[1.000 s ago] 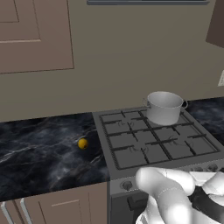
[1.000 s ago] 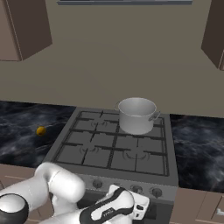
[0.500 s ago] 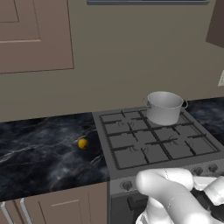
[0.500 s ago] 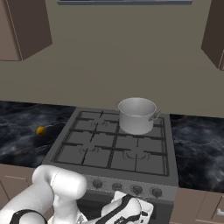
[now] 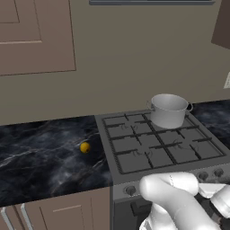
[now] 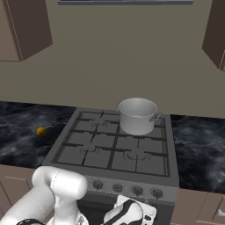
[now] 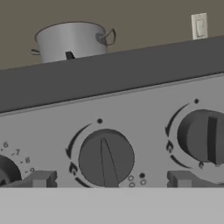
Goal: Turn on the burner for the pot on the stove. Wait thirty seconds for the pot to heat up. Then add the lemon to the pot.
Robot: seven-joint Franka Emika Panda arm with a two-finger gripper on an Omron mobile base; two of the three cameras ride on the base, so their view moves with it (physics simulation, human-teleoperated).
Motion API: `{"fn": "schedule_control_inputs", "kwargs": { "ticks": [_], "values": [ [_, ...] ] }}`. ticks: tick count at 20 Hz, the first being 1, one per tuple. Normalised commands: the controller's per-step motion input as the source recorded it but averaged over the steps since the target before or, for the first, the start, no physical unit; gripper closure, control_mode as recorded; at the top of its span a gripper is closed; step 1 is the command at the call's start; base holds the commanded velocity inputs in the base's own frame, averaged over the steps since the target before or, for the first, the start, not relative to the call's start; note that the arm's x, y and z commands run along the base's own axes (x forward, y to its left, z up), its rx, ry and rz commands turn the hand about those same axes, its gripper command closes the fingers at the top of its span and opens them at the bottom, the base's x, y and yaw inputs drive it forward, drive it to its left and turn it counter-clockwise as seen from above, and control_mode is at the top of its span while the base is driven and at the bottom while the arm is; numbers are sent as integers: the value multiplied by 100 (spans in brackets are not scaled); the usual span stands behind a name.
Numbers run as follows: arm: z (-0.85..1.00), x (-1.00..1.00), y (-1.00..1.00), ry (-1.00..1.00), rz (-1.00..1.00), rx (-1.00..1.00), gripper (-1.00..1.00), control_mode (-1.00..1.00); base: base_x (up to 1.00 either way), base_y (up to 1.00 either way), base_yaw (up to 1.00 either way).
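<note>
so my end effector (image 7: pixel 109 180) is spread open, its two tips (image 7: pixel 41 178) standing either side of a round knob (image 7: pixel 106 158) on the front panel of the stove (image 6: pixel 118 151), close to it but not yet clamped on anything. another knob (image 7: pixel 203 135) sits just to the right, and a third peeks in at the far left edge of the hand view.

the main risk, as i judge it, is turning the wrong knob: the pot (image 6: pixel 137 115) stands on the far right part of the grate, and from this close i cannot tell which knob feeds the burner under it. if i pick wrongly, a bare burner lights and the pot stays cold.

a second risk is closing off-centre, so the tips slip round the knob's edge instead of turning it.

the lemon (image 5: pixel 85 147) lies on the dark marble table (image 5: pixel 40 157) left of the stove, well apart from the pot, and it is round enough to roll if nudged later.
</note>
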Motion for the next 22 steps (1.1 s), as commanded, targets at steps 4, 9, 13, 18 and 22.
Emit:
{"fn": "schedule_control_inputs", "kwargs": {
  "ticks": [4, 9, 13, 18, 22],
  "values": [
    [0, 34, 0, 0, 0, 0, -100, -100, 0, 0, 0],
    [0, 21, 0, 0, 0, 0, -100, -100, 0, 0, 0],
    [0, 0, 0, 0, 0, 0, -100, -100, 0, 0, 0],
    [0, 0, -2, 0, 0, 0, -100, -100, 0, 0, 0],
    [-2, 0, -19, -3, 0, 0, -100, -100, 0, 0, 0]
  ]
}}
